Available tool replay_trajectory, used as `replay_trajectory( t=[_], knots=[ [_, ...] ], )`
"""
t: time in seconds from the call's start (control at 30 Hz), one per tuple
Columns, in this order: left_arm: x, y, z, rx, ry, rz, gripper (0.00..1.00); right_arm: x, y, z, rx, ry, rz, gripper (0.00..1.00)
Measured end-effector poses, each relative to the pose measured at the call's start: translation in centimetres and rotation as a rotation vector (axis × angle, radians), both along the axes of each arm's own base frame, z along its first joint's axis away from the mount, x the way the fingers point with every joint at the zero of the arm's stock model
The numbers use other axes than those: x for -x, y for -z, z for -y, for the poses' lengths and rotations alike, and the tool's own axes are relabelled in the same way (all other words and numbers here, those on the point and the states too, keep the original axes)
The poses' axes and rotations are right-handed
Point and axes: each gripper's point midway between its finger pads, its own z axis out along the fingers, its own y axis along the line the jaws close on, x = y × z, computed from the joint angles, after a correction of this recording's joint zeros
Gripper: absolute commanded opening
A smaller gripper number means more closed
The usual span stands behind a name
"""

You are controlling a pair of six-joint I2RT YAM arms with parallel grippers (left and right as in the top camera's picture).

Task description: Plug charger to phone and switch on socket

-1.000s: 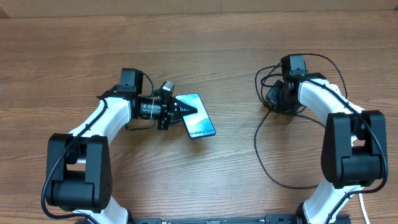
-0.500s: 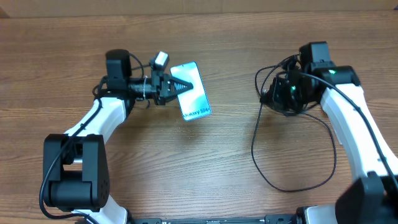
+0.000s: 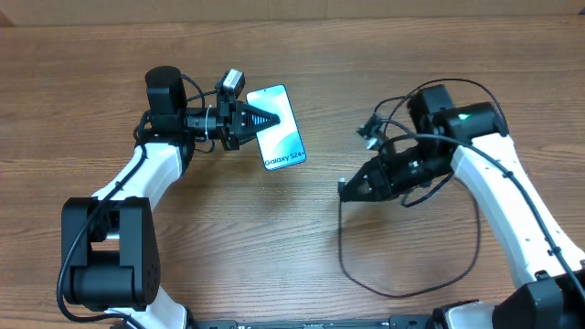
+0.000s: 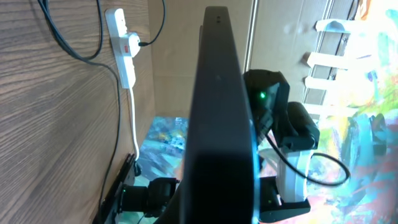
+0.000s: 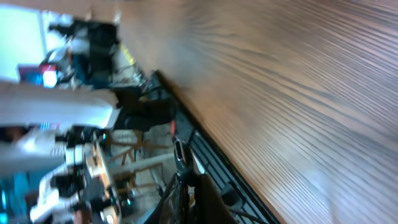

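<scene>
Where the wood-grain table lies bare between the arms, the left end effector is clamped on the phone, held flat above the wood with its screen up. The right end effector pinches the charger near its tip, the cable looping below. The socket shows only from the left wrist, near a table edge. The right wrist's view is a blur, and the room beyond is unreadable.
</scene>
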Motion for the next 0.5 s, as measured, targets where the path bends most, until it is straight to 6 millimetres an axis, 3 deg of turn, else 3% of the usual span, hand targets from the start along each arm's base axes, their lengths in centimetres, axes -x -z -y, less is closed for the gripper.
replay_trajectory(
  t=[0.2,0.43,0.5],
  knots=[
    [0.0,0.0,0.0,0.001,0.002,-0.013,0.04,-1.6,0.7,-0.3,0.025,-0.031,0.136,0.04],
    [-0.3,-0.1,-0.8,0.002,-0.018,-0.013,0.04,-4.8,4.6,3.7,0.396,0.210,0.093,0.04],
    [-0.7,-0.1,-1.7,0.003,-0.042,-0.013,0.04,-5.5,5.0,4.4,0.445,0.275,0.083,0.18]
  ],
)
